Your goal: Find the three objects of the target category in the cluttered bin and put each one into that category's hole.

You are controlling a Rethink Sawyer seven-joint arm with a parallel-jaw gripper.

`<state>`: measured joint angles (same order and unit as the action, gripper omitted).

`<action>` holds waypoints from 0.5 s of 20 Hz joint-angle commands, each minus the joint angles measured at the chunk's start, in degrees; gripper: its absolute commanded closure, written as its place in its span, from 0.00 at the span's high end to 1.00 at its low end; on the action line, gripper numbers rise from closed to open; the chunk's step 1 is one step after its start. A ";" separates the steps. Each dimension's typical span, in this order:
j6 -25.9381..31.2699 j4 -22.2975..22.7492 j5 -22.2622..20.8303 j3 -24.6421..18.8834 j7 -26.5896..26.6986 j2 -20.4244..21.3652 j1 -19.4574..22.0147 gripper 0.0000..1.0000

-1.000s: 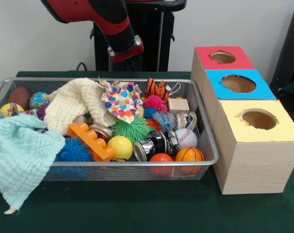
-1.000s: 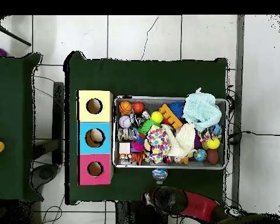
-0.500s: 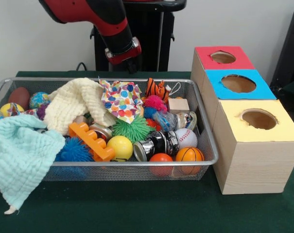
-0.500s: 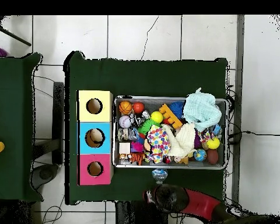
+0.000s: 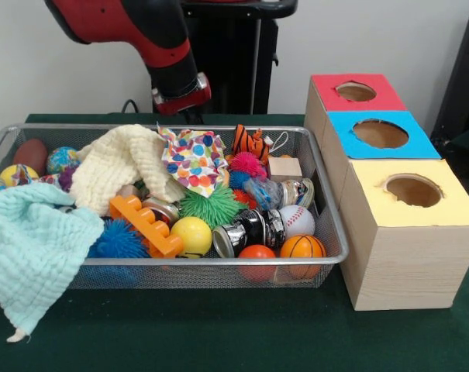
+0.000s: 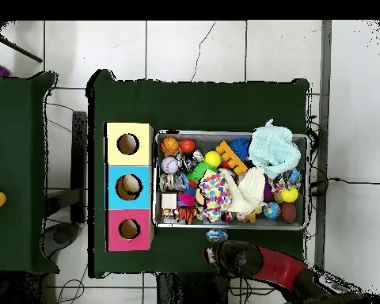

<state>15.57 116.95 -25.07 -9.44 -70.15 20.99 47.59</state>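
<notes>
We judge the step in hand to be the approach to the wire bin point(image 5: 331, 232), before any search or pick: the gripper point(image 5: 189, 116) hangs behind the bin's far rim, above the table, and from neither view can we tell whether its fingers are spread or pressed together. The target category is not stated, so we note the candidates. Balls lie in the corner of the bin nearest the boxes: a basketball point(image 5: 302, 247), an orange ball point(image 5: 256, 253), a baseball point(image 5: 297, 220) and a yellow ball point(image 5: 191, 235). Shiny cans point(image 5: 250, 229) rest just behind them, and a wooden cube point(image 5: 284, 167) sits near the far wall. The cream cloth point(image 5: 119, 163), the polka-dot cloth point(image 5: 194, 159) and the mint cloth point(image 5: 32, 248), which drapes over the bin's rim, cover part of the contents, so we should expect hidden items beneath them. For a sound approach we recommend carrying the gripper over the rim with clearance, descending vertically on an exposed, isolated object first, and avoiding the spiky toys point(image 5: 211, 206) that could snag. The red box point(image 5: 327, 87), blue box point(image 5: 346, 143) and yellow box point(image 5: 366, 194) stand in a row touching one another beside the bin, each hole on top and open
</notes>
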 commanded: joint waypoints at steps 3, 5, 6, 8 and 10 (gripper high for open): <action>7.68 -13.06 0.26 -5.46 0.17 1.11 -0.10 0.00; 9.11 -13.86 -0.11 -5.67 1.18 1.53 -0.06 0.00; 9.94 -14.17 -0.37 -5.68 1.77 1.90 -0.07 0.00; 12.01 -15.22 -0.76 -5.89 3.19 2.78 -0.13 0.00; 13.89 -16.28 -1.27 -6.14 4.48 3.76 -0.18 0.00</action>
<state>22.22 111.68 -25.14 -9.58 -70.15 22.21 47.60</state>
